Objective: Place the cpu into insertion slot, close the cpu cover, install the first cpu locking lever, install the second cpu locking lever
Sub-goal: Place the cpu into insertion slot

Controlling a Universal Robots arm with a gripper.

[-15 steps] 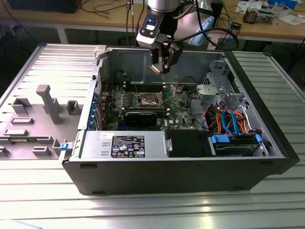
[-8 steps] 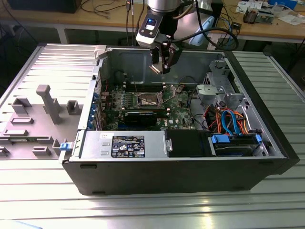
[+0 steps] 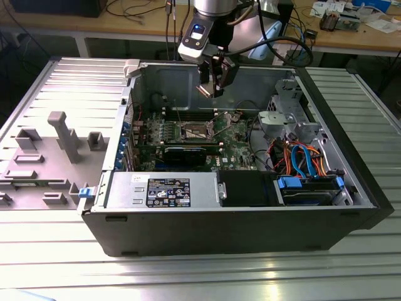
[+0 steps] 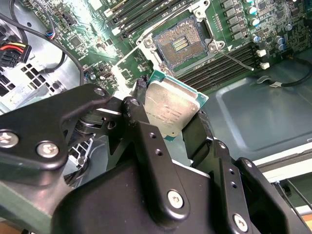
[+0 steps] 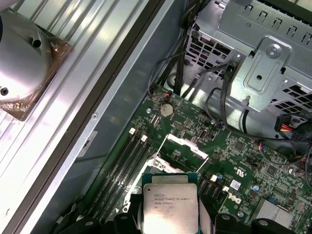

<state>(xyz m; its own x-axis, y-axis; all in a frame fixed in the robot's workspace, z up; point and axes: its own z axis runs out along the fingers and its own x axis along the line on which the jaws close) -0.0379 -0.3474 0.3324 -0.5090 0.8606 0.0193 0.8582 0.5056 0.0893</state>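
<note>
My gripper (image 3: pixel 212 88) hangs above the open computer case, shut on the cpu (image 3: pixel 205 90). In both wrist views the cpu (image 4: pixel 170 109) (image 5: pixel 170 204) shows its silvery-grey top on a green edge, clamped between the black fingers (image 4: pixel 141 122). Below it on the green motherboard the insertion slot (image 3: pixel 196 131) (image 4: pixel 179 43) lies bare, its contact field showing. The cpu cover (image 5: pixel 184 146) stands tilted up at one side of the slot. A thin wire locking lever (image 4: pixel 235 57) sticks up beside the slot.
Memory slots (image 4: pixel 229 63) flank the socket. A long black card (image 3: pixel 185 152) lies in front of it. At the exterior view's right are a metal drive cage (image 3: pixel 285 119) and coloured cables (image 3: pixel 304 160). The power supply (image 3: pixel 164 190) fills the near side. The case wall (image 3: pixel 175 78) rises behind the gripper.
</note>
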